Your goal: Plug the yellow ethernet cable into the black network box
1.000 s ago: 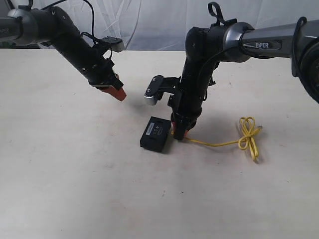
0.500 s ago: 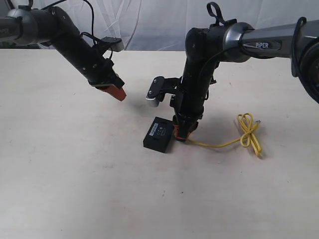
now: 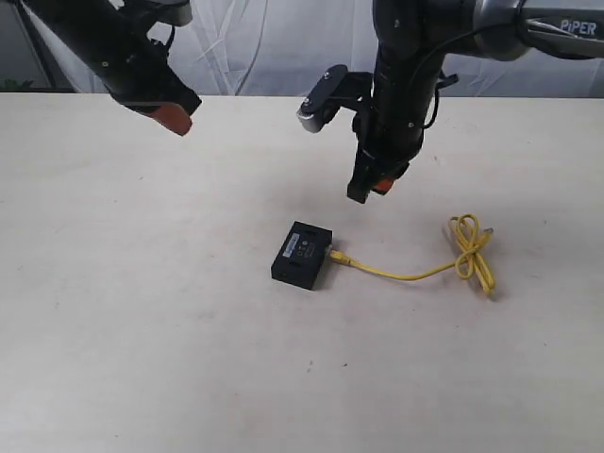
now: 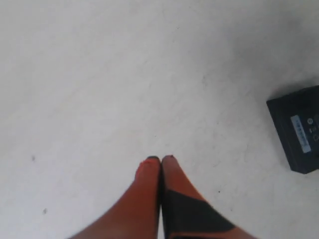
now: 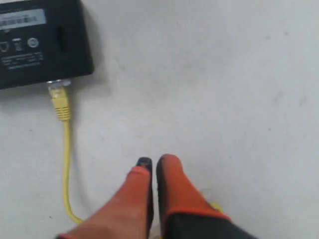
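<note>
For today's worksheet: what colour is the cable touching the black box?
The cable is bright yellow, clearest in right wrist view.

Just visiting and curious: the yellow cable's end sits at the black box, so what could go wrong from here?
The plug may be only partly seated: part of it shows outside the black network box. The yellow ethernet cable lies loose with a knot, so the right tool nearby could snag it and pull the plug out.

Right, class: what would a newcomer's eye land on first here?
The bright yellow ethernet cable snakes across the pale table, one plug at the black network box mid-table, its far end knotted to the right. The right gripper hangs above them, shut and empty.
</note>
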### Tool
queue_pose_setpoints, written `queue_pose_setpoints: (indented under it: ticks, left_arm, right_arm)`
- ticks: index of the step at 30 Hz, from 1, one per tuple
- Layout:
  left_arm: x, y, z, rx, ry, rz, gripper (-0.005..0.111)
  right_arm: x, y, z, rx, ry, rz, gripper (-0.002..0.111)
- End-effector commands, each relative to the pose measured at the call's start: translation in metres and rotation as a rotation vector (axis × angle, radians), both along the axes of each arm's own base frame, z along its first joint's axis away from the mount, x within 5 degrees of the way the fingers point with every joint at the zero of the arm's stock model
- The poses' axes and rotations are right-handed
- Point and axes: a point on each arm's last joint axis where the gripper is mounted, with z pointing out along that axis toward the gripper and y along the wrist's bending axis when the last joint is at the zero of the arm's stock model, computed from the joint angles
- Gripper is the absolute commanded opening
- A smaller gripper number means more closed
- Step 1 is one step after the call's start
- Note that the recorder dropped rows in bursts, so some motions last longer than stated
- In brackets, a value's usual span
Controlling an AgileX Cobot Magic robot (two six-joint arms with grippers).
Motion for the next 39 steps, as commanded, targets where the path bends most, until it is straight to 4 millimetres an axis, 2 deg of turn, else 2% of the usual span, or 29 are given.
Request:
queue_pose_setpoints:
  ticks: [1,4,8,14,19,21,29,39]
  left_arm:
    - [-0.028,0.014,0.028,0.052,-0.100,0.086,0.000]
    - [-0.053,0.024,0.040,0.087,-0.142,0.123,0.000]
    - [-0.075,0.035,0.047,0.128,-0.180,0.169,0.000]
    - [-0.102,0.046,0.065,0.141,-0.278,0.223,0.000]
    - [-0.122,0.051,0.074,0.118,-0.352,0.254,0.000]
    - [-0.131,0.053,0.077,0.111,-0.373,0.257,0.000]
    - [-0.176,0.062,0.101,0.017,-0.559,0.318,0.000]
    - [-0.231,0.074,0.096,-0.072,-0.759,0.351,0.000]
  right_arm:
    - [0.002,-0.021,0.020,-0.039,-0.041,-0.156,0.000]
    - [0.004,-0.057,0.030,-0.014,-0.021,-0.313,0.000]
    - [-0.006,-0.105,0.046,0.014,-0.057,-0.478,0.000]
    - [-0.036,-0.161,0.072,0.083,-0.181,-0.634,0.000]
    - [-0.068,-0.191,0.089,0.152,-0.305,-0.759,0.000]
    - [-0.082,-0.196,0.097,0.184,-0.371,-0.770,0.000]
    - [-0.134,-0.192,0.122,0.368,-0.620,-0.751,0.000]
    - [-0.193,-0.191,0.138,0.569,-0.929,-0.707,0.000]
